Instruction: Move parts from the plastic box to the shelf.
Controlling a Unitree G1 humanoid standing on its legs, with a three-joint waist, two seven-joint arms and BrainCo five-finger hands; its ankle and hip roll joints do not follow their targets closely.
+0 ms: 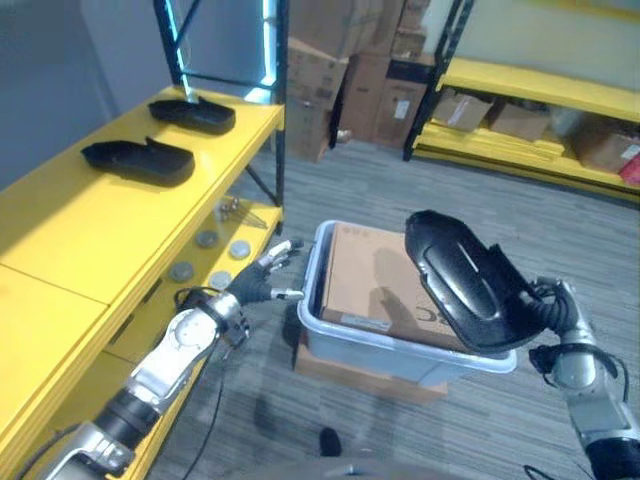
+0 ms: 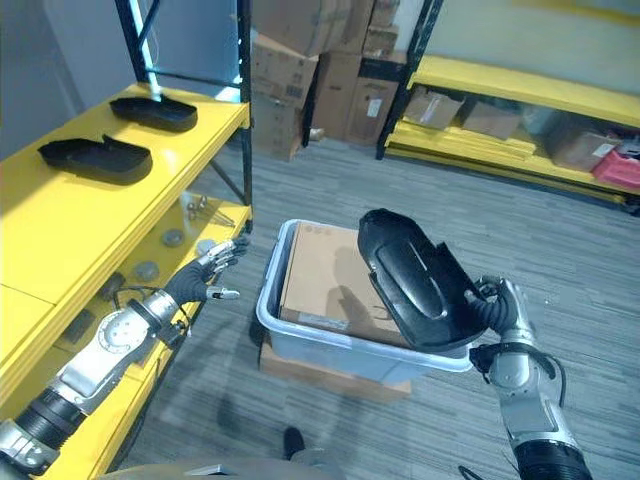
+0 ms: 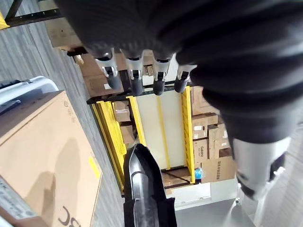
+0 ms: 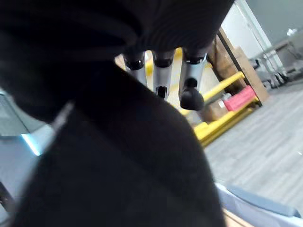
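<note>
My right hand [image 1: 553, 308] holds a large black moulded part [image 1: 465, 280] tilted up over the right end of the grey plastic box [image 1: 400, 352]. Its fingers [image 4: 189, 80] hook over the edge of the part [image 4: 118, 165]. A brown cardboard carton fills the inside of the box. My left hand [image 1: 255, 283] hovers just left of the box rim, fingers [image 3: 135, 78] straight and holding nothing. Two more black parts [image 1: 140, 160] [image 1: 193, 114] lie on the top of the yellow shelf [image 1: 90, 225] at the left.
The plastic box rests on a flat cardboard box [image 1: 360, 378] on the floor. Small metal discs [image 1: 205, 240] lie on the lower shelf level. Stacked cartons [image 1: 340, 70] and a yellow rack [image 1: 540, 110] stand at the back.
</note>
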